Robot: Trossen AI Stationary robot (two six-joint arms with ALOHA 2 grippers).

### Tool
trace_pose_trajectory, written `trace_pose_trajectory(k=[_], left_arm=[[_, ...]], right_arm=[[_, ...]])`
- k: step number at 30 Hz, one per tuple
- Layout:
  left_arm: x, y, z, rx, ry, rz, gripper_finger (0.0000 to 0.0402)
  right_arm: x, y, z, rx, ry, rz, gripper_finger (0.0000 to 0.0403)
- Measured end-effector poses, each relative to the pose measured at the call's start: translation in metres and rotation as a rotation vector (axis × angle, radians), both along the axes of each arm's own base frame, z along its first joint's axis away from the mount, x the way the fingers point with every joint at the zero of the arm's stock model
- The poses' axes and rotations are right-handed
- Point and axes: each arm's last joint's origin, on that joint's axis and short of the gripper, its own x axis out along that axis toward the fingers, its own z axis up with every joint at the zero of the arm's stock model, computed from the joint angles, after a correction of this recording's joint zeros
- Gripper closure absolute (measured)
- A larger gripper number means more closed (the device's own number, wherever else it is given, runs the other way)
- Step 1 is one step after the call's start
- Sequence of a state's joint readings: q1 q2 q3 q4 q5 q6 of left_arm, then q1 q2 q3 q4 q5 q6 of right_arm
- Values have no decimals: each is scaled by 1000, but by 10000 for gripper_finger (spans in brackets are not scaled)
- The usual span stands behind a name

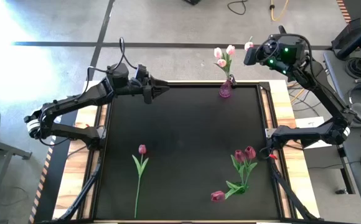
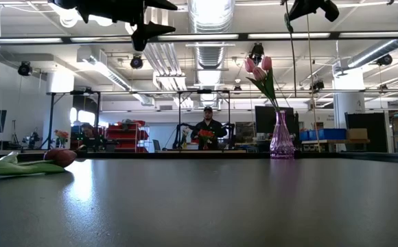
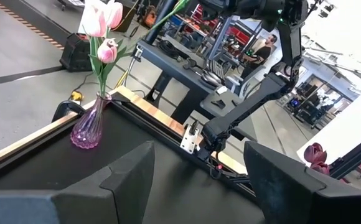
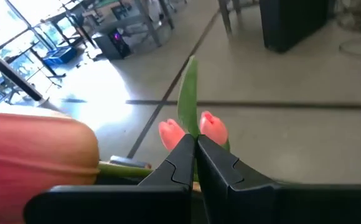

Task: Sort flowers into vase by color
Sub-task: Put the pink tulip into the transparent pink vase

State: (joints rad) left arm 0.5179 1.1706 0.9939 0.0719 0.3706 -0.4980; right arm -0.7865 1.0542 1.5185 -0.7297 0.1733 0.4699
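right gripper (image 1: 250,55) hanging high over the table's far right corner, just beside the vase, fingers pinched together on a pale pink tulip (image 1: 249,45); in the right wrist view its green stem (image 4: 188,93) is running sideways into the closed fingers, long axis roughly across the fingers, and a blurred pink head is filling the near corner.

left gripper (image 1: 162,89) hovering above the far left part of the black mat (image 1: 187,137), fingers spread wide, holding nothing, pointing toward the vase.

purple glass vase (image 1: 225,89) standing upright at the far edge of the mat, right of centre. three pale pink tulips (image 1: 223,56) standing in it, stems near vertical, heads fanning slightly apart.

on the mat, near side:
- one dark magenta tulip (image 1: 142,149) lying alone at left, long axis near-to-far, head toward the far edge, two leaves splaying off the stem.
- two dark magenta tulips (image 1: 244,153) lying together at right, heads toward the far edge, stems slanting toward the near left.
- one more magenta head (image 1: 217,196) just below them, pointing left, its stem crossing into their leaves.

no readable writing or labels in any view.

a person (image 2: 208,130) standing in the room beyond the table.
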Motion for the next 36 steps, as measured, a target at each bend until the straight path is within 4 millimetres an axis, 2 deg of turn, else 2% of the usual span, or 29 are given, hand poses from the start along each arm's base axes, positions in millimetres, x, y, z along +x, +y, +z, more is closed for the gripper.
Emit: trace_pose_trajectory(k=[12, 28, 36], left_arm=[[0, 0, 0, 19, -1, 6, 170], [0, 2, 0, 48, 8, 45, 170], [0, 2, 0, 50, 8, 45, 170]], right_arm=[[-3, -2, -4, 109, -75, -16, 394], [11, -12, -14, 219, -130, -7, 394], [12, -13, -14, 235, -155, -8, 394]])
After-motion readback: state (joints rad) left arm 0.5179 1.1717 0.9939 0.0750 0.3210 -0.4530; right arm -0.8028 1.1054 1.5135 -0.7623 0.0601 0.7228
